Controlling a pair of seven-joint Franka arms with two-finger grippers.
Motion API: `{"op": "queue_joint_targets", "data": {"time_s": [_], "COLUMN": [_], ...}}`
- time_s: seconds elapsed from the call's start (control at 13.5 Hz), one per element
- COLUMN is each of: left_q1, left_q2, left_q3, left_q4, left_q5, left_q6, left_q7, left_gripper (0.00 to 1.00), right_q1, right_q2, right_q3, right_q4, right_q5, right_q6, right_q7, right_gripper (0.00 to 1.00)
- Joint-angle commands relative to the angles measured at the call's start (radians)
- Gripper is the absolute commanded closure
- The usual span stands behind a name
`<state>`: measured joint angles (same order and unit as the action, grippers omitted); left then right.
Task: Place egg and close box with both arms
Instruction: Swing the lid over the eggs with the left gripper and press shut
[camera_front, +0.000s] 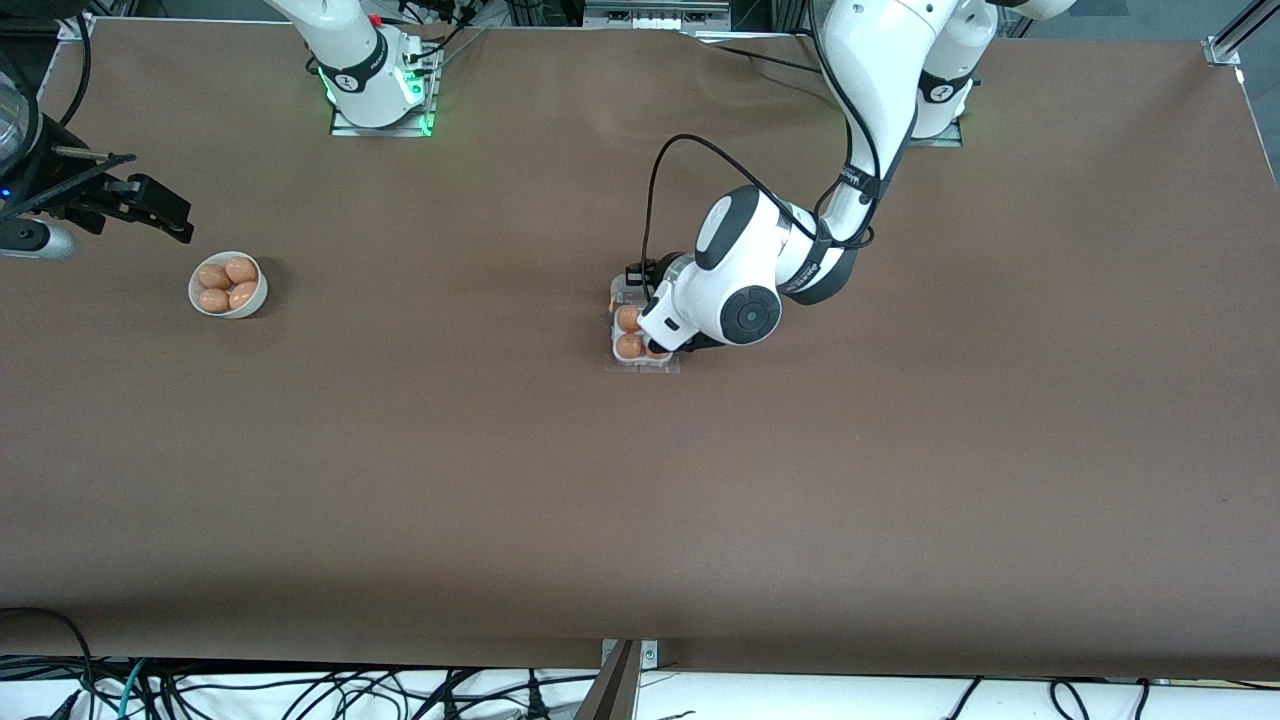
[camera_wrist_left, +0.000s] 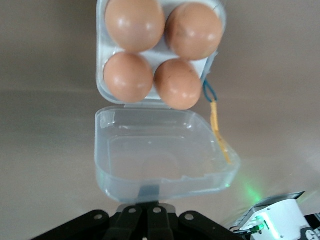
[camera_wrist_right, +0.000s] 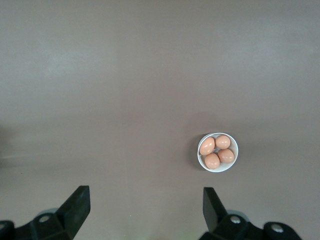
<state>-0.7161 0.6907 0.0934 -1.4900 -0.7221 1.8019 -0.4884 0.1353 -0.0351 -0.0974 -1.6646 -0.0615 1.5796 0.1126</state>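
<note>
Left claw (camera_wrist_left: 146, 212) pinching box lid (camera_wrist_left: 160, 155)

I work over a broad, matte brown table top (camera_front: 640, 500) that fills nearly everything I see. Soft light leaves pale sheen across it. Along its edge nearest the front camera, a tangle of black cables (camera_front: 300, 690) lies on a white floor strip (camera_front: 850, 700). A silver aluminium frame corner (camera_front: 1225, 45) stands at one corner.

— Where do you see your left gripper (camera_wrist_left: 145, 212)?
— Low at the middle of the tabletop, its fingers pressed together.
— And your right gripper (camera_wrist_right: 145, 207)?
— It waits high, fingers spread wide.
</note>
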Motion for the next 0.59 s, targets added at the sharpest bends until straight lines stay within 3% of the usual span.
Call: {"op": "queue_joint_targets", "data": {"time_s": [0.0,0.52], "left_q1": [-0.003,0.001], "left_q2": [0.019,0.042], "left_q3": [0.025,0.042], "left_q4": [0.045,0.048], "left_q5": [0.027,0.027], "left_q6": [-0.007,0.094], "left_q7": [-0.026,-0.026], "left_gripper": [1.00,1.00], "right_q1": [-0.006,-0.006], "right_q2": [-0.005,-0.005], "right_q3": [0.001,0.001], "right_q4": [0.006,0.006], "right_q5": [0.016,0.016], "right_q6": [-0.021,-0.021], "right_q7": [-0.001,-0.001], "right_gripper": [0.00,0.00]}}
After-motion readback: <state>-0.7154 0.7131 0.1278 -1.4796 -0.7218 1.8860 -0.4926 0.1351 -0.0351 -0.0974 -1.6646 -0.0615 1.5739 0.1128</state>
